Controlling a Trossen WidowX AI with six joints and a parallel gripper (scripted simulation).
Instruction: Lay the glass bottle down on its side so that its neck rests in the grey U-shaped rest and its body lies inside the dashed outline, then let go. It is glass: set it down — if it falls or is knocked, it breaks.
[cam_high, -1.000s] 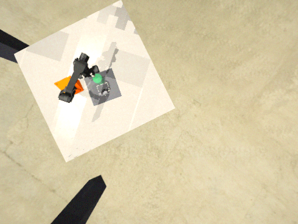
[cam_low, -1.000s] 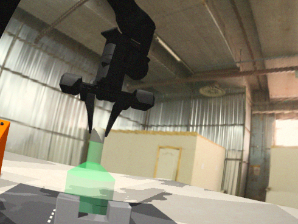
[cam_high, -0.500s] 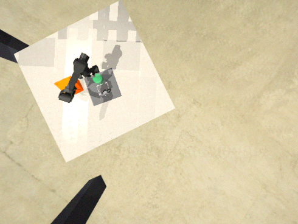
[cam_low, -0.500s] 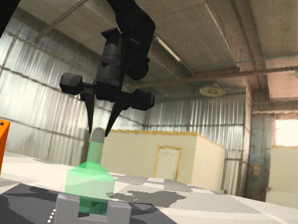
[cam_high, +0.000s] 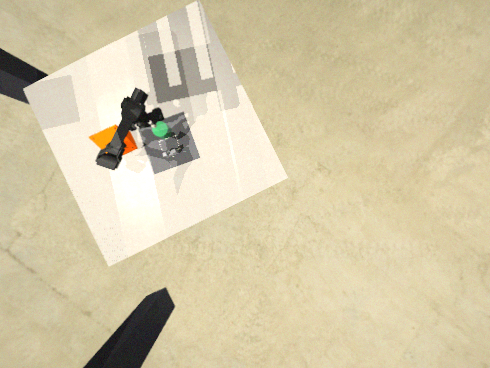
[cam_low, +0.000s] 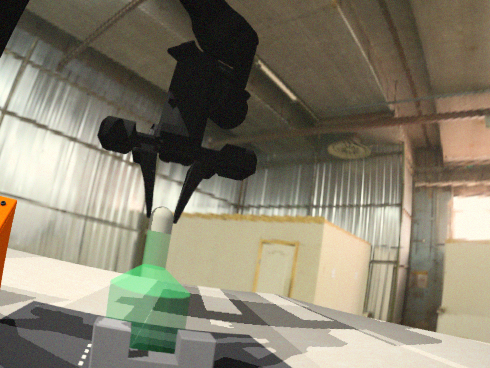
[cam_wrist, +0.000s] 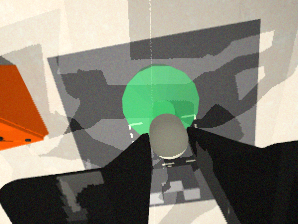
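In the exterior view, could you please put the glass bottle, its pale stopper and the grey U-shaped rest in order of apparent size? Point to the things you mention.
1. Glass bottle (cam_low: 149, 295) (cam_high: 160, 129) (cam_wrist: 150, 90)
2. Grey U-shaped rest (cam_low: 111, 345)
3. Pale stopper (cam_low: 162, 220) (cam_wrist: 168, 136)

Bottle (cam_high: 160, 129) (cam_low: 149, 295) (cam_wrist: 155, 90): translucent green, pale grey tip. U-shaped rest (cam_low: 111, 345): grey. Mat (cam_high: 177, 162) (cam_wrist: 100, 70): dark grey, white dashed outline (cam_high: 160, 145) (cam_low: 85, 354) (cam_wrist: 131, 134). End effector (cam_low: 162, 218) (cam_wrist: 168, 136): black. Block at left (cam_high: 104, 136) (cam_low: 6, 220) (cam_wrist: 20, 105): orange.

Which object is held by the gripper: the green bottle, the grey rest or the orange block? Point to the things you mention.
The green bottle (cam_high: 160, 130) (cam_low: 148, 300) (cam_wrist: 156, 85), standing upright: its pale top (cam_low: 162, 223) (cam_wrist: 169, 137) is between the gripper's (cam_high: 153, 124) (cam_low: 162, 220) (cam_wrist: 169, 132) fingers. Neither other object touches them.
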